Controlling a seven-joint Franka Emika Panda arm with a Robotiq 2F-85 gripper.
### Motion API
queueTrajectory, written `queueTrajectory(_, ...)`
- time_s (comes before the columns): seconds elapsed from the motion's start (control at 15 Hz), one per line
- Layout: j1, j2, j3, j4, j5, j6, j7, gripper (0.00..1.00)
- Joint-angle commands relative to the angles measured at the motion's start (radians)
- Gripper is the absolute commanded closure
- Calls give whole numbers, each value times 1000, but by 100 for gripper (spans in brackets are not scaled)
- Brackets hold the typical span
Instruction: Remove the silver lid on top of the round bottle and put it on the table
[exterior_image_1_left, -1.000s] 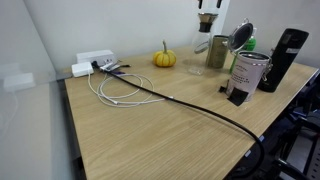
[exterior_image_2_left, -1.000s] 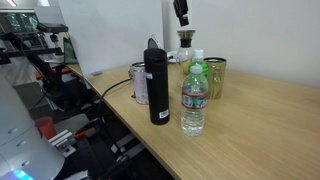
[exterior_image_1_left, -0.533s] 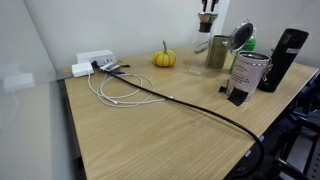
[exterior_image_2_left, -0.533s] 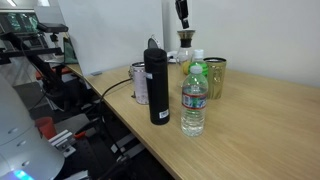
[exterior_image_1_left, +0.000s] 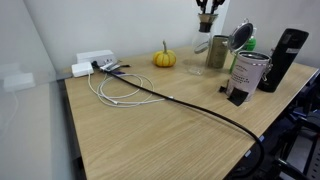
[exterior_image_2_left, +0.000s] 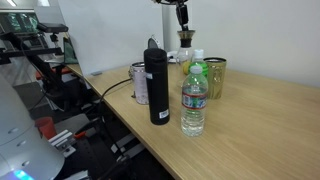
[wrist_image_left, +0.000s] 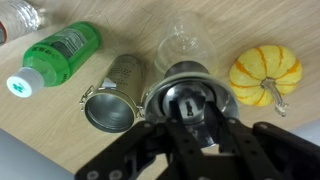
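The round bottle is clear glass and stands at the table's far side, between the small pumpkin and the olive cup; it also shows in an exterior view and from above in the wrist view. My gripper hangs right at the bottle's mouth in both exterior views. In the wrist view its fingers are still apart, closing over a wide silver lid, which shows as a dark-centred piece between them. The table is light wood grain.
Around the bottle are a yellow pumpkin, an olive metal cup, a shiny round disc, a labelled tin, a green bottle and a black flask. A black cable and a white cord cross the table.
My gripper has come down a little toward the bottle's neck. Nothing else on the table has moved.
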Motion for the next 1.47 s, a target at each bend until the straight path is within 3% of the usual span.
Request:
queueTrajectory(0.0,15,9,-20,5,7,10,9,77)
queueTrajectory(0.07,15,9,-20,6,6,11,11,81)
queueTrajectory(0.13,15,9,-21,6,8,12,13,92)
queueTrajectory(0.27,14,9,-22,6,10,11,15,99)
queueTrajectory(1.4,14,-52,-26,-1,-2,10,33,99)
